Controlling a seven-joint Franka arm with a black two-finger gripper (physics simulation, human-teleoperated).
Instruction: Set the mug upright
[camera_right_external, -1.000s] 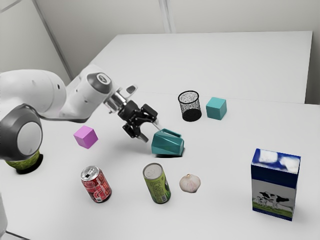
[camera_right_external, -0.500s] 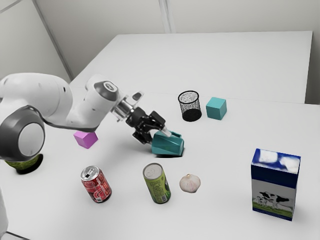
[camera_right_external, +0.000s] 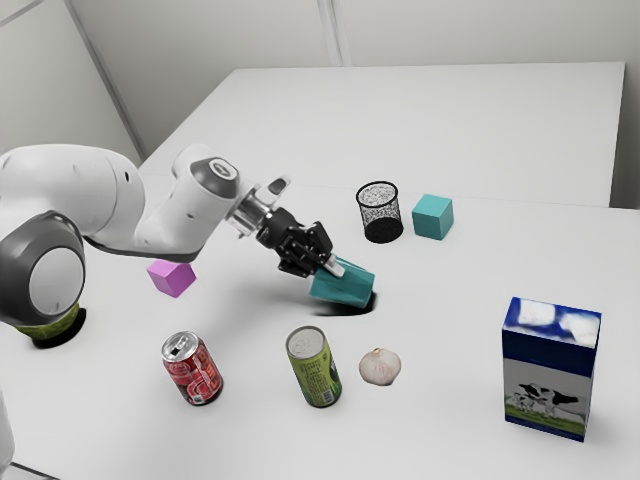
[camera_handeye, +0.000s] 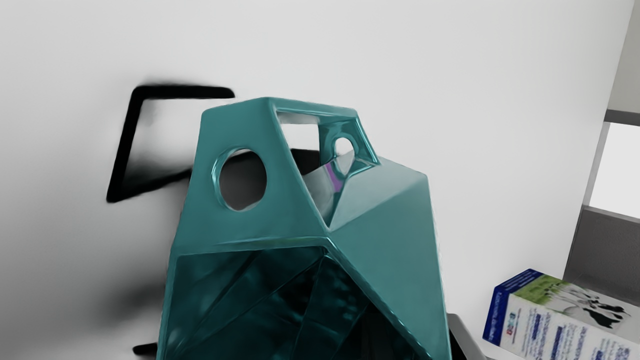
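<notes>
The teal mug (camera_right_external: 345, 286) lies tilted on its side in the exterior view, with a dark shadow below it. My gripper (camera_right_external: 326, 266) reaches down to its end nearer the arm, and the fingers are shut on it. In the wrist view the mug (camera_handeye: 390, 255) shows its dark open mouth toward my hand, with the angular, holed handle beyond. My gripper (camera_handeye: 306, 345) has the mug between its fingers there; a grey fingertip (camera_handeye: 464, 337) sits against one side. The other finger's contact is mostly hidden.
Behind the mug stand a black mesh cup (camera_right_external: 380, 212) and a teal cube (camera_right_external: 433, 217). Nearer are a green can (camera_right_external: 314, 367), garlic (camera_right_external: 380, 367) and a red can (camera_right_external: 192, 369). A milk carton (camera_right_external: 548, 370) stands at the exterior view's right, a purple cube (camera_right_external: 172, 278) near the arm.
My gripper moved toward the exterior view's right and closed on the mug. The mug has shifted slightly that way and tilted, its near-arm end raised, and its shadow has spread beneath it.
</notes>
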